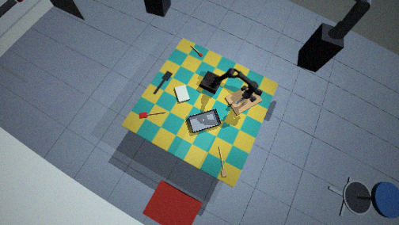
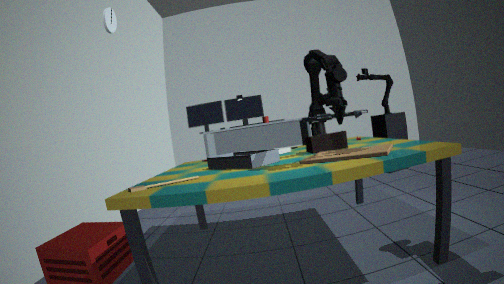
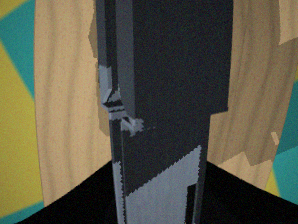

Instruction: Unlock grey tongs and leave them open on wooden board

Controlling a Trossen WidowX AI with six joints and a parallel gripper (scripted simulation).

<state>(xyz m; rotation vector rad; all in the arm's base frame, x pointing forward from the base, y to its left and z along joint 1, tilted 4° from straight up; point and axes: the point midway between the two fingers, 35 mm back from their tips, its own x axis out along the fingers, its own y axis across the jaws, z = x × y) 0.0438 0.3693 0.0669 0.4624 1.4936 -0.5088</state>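
My gripper (image 1: 246, 97) (image 2: 340, 118) is shut on the grey tongs (image 2: 358, 114) (image 3: 177, 65) and holds them above the wooden board (image 1: 237, 109) (image 2: 370, 151) (image 3: 65, 100). In the exterior view the tongs lie roughly level, well above the board, sticking out on both sides of the fingers. In the wrist view they run up and down the middle, with board on both sides. Their arms look close together; I cannot tell whether the lock is engaged. The roasting tin (image 1: 190, 126) (image 2: 230, 162) stands beside the board, with no tongs across it.
A white block (image 1: 182, 93) lies near the arm's base (image 1: 210, 81). A black tool (image 1: 163, 81), a red-ended tool (image 1: 143, 115) and another red-tipped tool (image 1: 200, 55) lie towards the table's edges. A wooden tool (image 1: 222, 160) lies near the front corner.
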